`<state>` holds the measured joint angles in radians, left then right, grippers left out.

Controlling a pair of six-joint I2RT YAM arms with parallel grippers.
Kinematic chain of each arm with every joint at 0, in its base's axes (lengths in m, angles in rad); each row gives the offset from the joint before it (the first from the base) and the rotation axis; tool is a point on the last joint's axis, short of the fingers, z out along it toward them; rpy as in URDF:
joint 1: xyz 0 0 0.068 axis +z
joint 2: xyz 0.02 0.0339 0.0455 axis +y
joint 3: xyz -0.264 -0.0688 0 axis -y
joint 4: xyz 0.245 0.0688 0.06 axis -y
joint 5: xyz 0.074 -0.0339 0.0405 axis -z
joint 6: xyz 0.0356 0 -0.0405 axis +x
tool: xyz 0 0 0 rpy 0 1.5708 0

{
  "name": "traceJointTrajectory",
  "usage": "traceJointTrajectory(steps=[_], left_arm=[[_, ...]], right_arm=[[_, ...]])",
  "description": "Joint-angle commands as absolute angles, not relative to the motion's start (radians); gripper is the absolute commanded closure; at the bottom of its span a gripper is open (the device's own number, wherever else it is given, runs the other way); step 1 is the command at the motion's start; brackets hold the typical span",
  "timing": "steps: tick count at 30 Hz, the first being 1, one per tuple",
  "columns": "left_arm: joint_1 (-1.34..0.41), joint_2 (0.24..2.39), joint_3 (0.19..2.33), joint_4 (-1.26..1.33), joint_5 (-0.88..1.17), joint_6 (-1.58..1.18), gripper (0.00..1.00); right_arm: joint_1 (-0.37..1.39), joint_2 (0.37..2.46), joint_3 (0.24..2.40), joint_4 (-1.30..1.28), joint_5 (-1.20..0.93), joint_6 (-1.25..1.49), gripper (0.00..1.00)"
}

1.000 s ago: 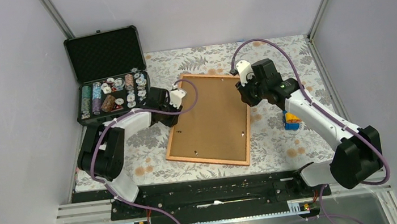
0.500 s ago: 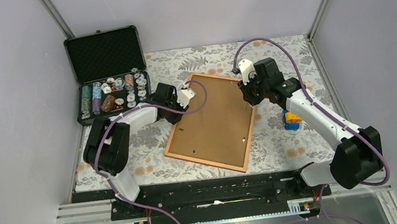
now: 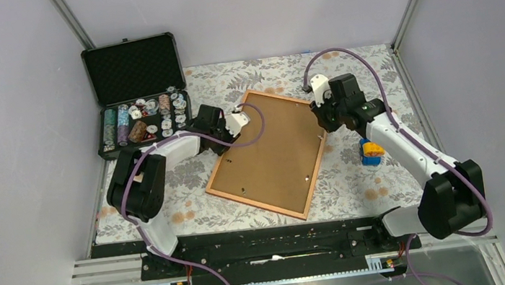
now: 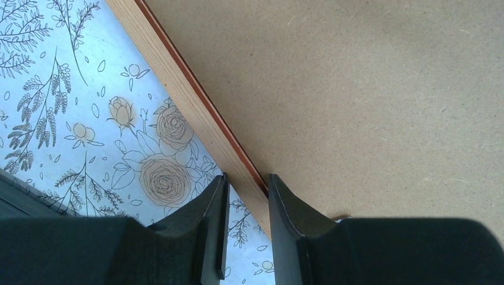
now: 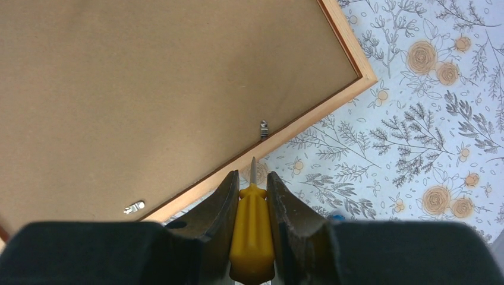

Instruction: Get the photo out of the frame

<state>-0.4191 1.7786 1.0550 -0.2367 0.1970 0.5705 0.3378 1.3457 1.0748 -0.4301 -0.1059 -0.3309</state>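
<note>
Frame (image 3: 266, 157): lies back-up and skewed on the floral tabletop (image 3: 372, 77), mid-scene between the two arms, with its brown backing board (image 5: 148, 89) seated inside the wooden rim
Photo: not in view; judged to sit face down under the board
Left tool (image 4: 248, 181): narrowly parted, jaws pinching the frame's left rail, one finger outside over the cloth, the other on the board side
Right tool (image 5: 251, 177): almost closed round the yellow handle of a small screwdriver (image 5: 252, 225), blade aimed at the frame's right rail
Clips: one metal clip (image 5: 264, 128) sits just beyond the blade tip and apart from it; a second clip (image 5: 134, 207) lies further along the same rail
Step in hand: freeing the back, by my reading; the left tool steadies the frame while the right brings the blade up to a clip
Next move: calls for lowering the blade so the tip catches the clip's tab and swings it off the board without the frame sliding
Nearby: open black case (image 3: 133, 70) of chips at far left; a blue-and-orange object (image 3: 370, 152) right of the frame
</note>
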Motion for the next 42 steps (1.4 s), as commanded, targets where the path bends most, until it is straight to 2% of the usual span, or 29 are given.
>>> traceJointTrajectory(steps=[1,25,42], left_arm=[[-0.420,1.762,1.004,-0.282,0.196,0.594,0.85],[-0.420,1.760,0.960,-0.210,0.204,0.512,0.84],[-0.419,1.774,0.968,-0.210,0.187,0.511,0.84]], right_arm=[[0.328,1.373,1.072,-0.349,-0.074,-0.347,1.00],[0.328,1.531,1.034,-0.192,-0.015,-0.412,1.00],[0.328,1.463,1.030,-0.315,-0.102,-0.369,1.00]])
